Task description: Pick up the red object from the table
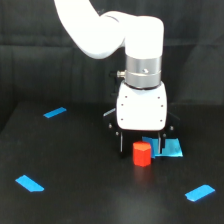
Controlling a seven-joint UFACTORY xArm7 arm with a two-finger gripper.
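Two blue strips (30,183) are lying lowest in the frame on the black table (90,200). Below centre, slightly to the right, the red block (142,153) is standing upright, looking light, rigid and smooth; its flat opposite sides suit gripping. The gripper (141,144) is hanging spread just behind it, holding nothing.

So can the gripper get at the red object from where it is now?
Probably yes. The gripper hangs open right over the red object, fingers apparently on either side. Nothing lies between them; the blue rectangle sits just behind.
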